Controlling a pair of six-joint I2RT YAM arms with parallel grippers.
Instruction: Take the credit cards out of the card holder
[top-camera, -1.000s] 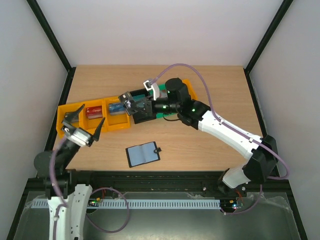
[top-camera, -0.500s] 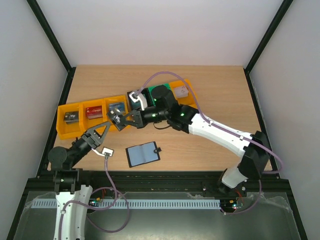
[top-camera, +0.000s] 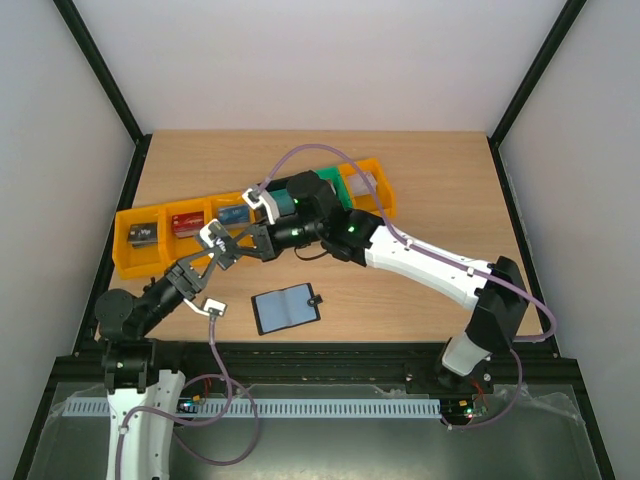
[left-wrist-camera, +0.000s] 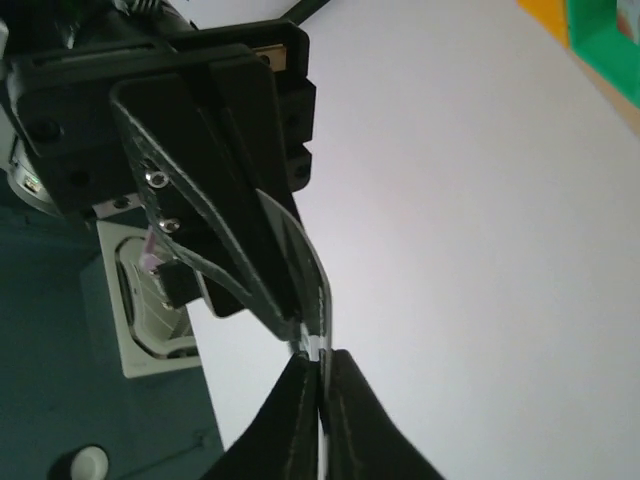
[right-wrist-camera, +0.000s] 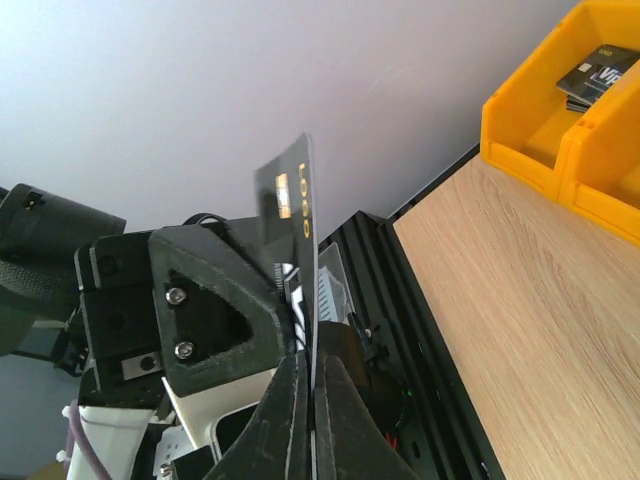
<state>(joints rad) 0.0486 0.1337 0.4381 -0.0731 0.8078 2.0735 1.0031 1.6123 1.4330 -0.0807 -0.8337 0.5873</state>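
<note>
Since the right gripper (right-wrist-camera: 305, 395) had closed in from half a second earlier, it and the left gripper (left-wrist-camera: 320, 358) both pinched one dark credit card (right-wrist-camera: 288, 200), lettering unreadable; card holder (top-camera: 287, 308) lay open on the table (top-camera: 400, 295), apart from both.

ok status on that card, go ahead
One dark card pinched by left pincer and right pincer, both shut. Open card holder on table. Nothing in the way.
</note>
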